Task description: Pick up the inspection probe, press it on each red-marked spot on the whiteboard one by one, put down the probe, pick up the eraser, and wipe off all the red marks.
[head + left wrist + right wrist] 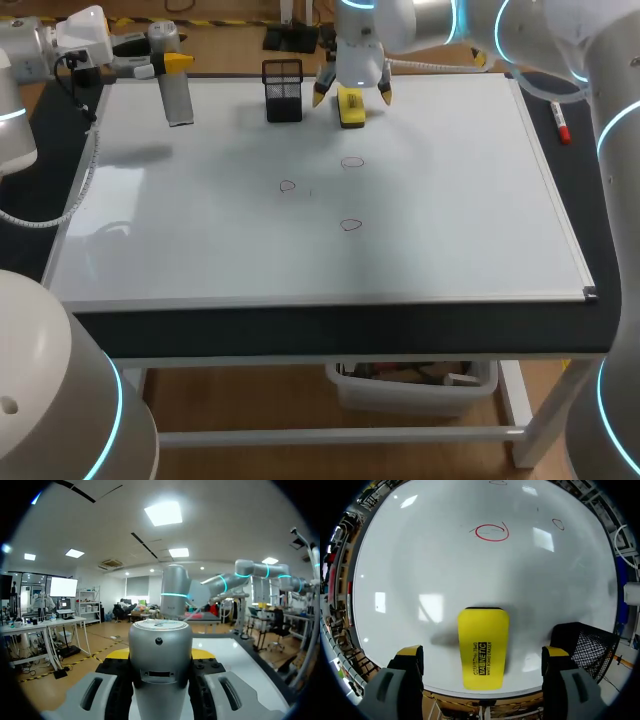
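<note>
My left gripper (170,62) hangs over the whiteboard's far left corner, shut on the silver inspection probe (177,98). In the left wrist view the probe (160,647) fills the gap between the yellow-tipped fingers (118,654). The yellow eraser (350,106) lies near the whiteboard's far edge, and my right gripper (352,94) is open just above it, one finger on each side. The right wrist view shows the eraser (483,647) between the spread fingers (408,656), untouched. Three red circles (352,161), (288,186), (350,225) mark the whiteboard (480,220).
A black mesh holder (283,90) stands just left of the eraser, close beside my right gripper's finger, and shows as the mesh holder (585,642) in the right wrist view. A red marker (561,122) lies on the dark table right of the board.
</note>
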Controlling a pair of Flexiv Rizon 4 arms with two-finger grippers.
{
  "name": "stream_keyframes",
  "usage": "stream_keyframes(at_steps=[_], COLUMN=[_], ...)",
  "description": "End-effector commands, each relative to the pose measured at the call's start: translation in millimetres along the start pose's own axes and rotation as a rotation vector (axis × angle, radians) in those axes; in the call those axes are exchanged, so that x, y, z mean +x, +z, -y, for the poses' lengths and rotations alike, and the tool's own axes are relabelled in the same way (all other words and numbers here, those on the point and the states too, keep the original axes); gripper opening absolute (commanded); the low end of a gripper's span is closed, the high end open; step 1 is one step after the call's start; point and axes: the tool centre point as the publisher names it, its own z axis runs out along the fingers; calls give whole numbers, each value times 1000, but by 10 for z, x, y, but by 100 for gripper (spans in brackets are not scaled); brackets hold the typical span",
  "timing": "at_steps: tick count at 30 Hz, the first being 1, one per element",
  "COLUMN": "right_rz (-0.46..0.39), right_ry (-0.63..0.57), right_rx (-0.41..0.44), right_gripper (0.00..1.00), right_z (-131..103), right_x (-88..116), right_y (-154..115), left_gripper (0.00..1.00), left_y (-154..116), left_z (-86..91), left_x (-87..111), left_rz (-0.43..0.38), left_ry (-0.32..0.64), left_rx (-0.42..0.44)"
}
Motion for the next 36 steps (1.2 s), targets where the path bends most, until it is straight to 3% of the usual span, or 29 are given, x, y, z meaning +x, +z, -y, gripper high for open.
stream_keyframes(at_steps=[1, 35, 36], right_rz=[-2, -18, -19], right_ry=[-2, 1, 1], right_rx=[-299, -330, -331], right_gripper=[100, 100, 73], right_z=[387, 558, 561], right_x=[-21, 6, 6], right_y=[158, 203, 200], left_gripper=[0, 0, 0], left_y=[1, 1, 1], left_z=[13, 13, 13], left_x=[16, 16, 16], left_rz=[4, 4, 4], left_ry=[2, 2, 2], left_rx=[0, 0, 0])
